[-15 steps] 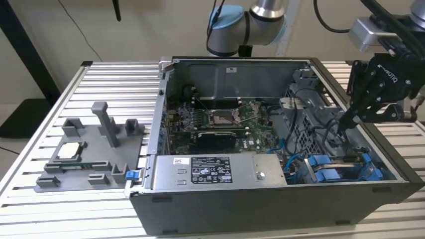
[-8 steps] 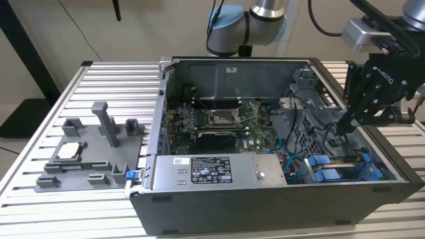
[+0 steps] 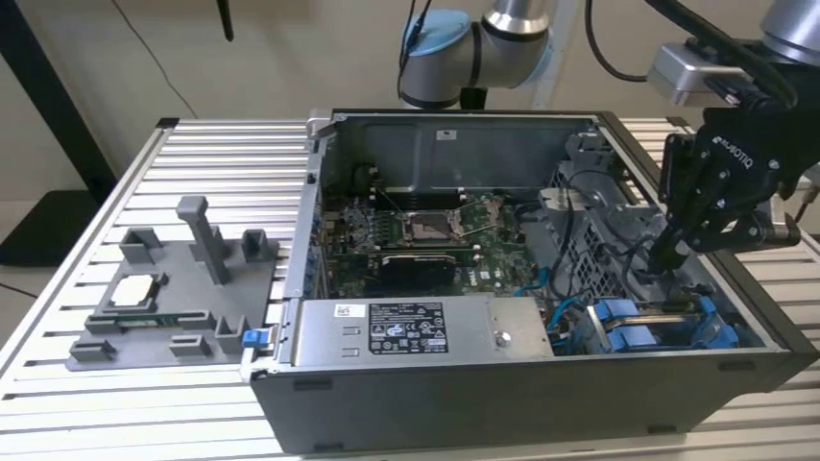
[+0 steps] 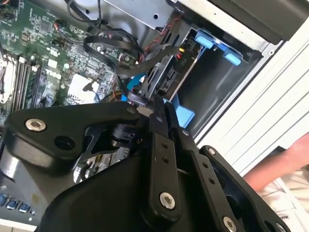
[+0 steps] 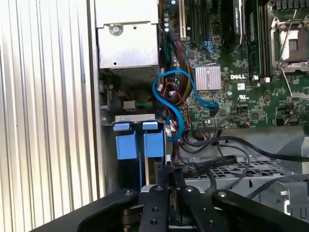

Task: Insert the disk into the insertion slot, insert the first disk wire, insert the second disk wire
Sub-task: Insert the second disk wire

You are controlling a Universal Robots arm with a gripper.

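An open grey computer case (image 3: 513,384) sits on a slatted metal surface (image 3: 218,154), its green motherboard (image 3: 423,230) facing up. Beside it, toward the exterior view's left, lies a grey holder tray (image 3: 180,288).

The arm's black pincer (image 3: 656,259) reaches down into the case at the exterior view's right, over the grey drive cage. In both wrist views its two fingers (image 4: 155,121) run side by side and are pressed close together at the tips (image 5: 170,174). Whether anything thin is nipped between them cannot be told.

The insertion slot (image 3: 673,298) is the narrow bay of that cage, in the case corner nearest the camera on the exterior view's right. In the second wrist view it appears as a dark opening (image 4: 217,92) just beyond the fingertips. Blue plastic carriers (image 5: 140,144) line the cage. A blue cable (image 5: 155,89) loops across the board nearby, and black wires (image 4: 111,46) trail over the cage.
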